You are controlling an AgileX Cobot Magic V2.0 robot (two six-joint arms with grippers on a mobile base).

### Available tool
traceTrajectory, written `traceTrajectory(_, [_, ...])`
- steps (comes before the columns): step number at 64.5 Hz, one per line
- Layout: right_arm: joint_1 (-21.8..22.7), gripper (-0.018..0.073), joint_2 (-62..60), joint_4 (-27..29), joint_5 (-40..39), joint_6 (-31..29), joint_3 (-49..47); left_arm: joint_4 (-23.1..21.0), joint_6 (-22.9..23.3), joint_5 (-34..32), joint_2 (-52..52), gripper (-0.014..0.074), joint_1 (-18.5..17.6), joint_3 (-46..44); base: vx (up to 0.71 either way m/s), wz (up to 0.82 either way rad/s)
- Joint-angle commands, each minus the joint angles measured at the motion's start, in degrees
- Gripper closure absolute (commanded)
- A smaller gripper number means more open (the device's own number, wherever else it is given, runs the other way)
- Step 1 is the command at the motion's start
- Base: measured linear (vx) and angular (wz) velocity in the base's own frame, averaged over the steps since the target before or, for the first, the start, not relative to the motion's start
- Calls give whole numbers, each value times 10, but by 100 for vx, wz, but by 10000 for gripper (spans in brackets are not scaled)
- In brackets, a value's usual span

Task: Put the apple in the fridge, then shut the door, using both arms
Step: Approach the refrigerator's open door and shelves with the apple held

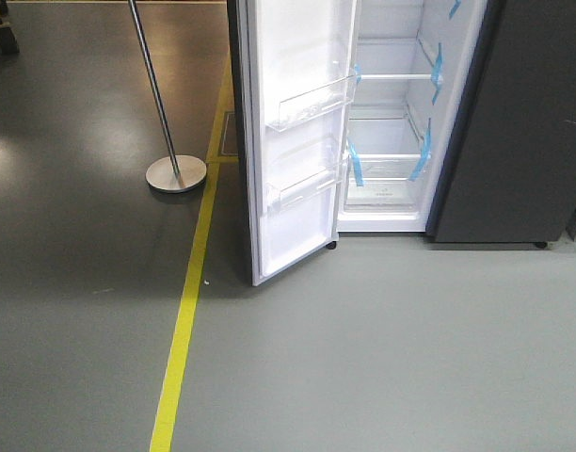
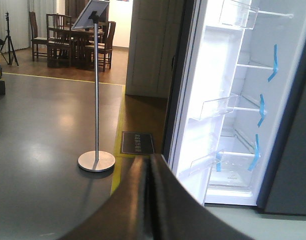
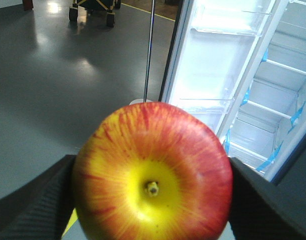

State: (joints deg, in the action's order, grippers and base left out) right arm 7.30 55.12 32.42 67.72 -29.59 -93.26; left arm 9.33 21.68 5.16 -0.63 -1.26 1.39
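Fridge (image 1: 392, 122) stands open, dark grey shell, white inside, white shelves marked with strips of blue tape (image 1: 422, 155). Door (image 1: 293, 56) is hinged on the left in the front view and swung out toward the camera, its white inner face showing, with two clear bins (image 1: 312, 102) one above the other. Apple (image 3: 152, 172) shows in the right wrist view only: red with yellow-orange streaks, stem dimple facing the lens, filling the lower half of the view. Right tool (image 3: 150, 207) is pinching it from both sides, and the dark ribbed fingers (image 3: 38, 210) touch its left and right flanks. The apple is outside the fridge, held in the air over the floor (image 1: 382, 358), with the open door and shelves behind it to the upper right. Left tool (image 2: 152, 200) sits at the bottom of its own view with its two dark fingers pressed together, only a thin seam between them and nothing in them; it points toward the door's edge. A metal stand (image 1: 175, 174) on a round base rests left of the door, just beside a yellow line (image 1: 184, 320) running along the floor. Wooden chairs (image 2: 73, 40) and a tripod (image 2: 8, 40) stand far back.
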Motion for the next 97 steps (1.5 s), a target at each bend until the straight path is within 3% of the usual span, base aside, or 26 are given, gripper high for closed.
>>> traceTrajectory(1, [2, 430, -1, 17, -44, -3, -14, -4, 1, -38, -9, 603, 1, -10, 9, 0])
traceTrajectory(97, [2, 430, -1, 17, -44, -3, -14, -4, 1, -38, -9, 603, 1, -10, 10, 0])
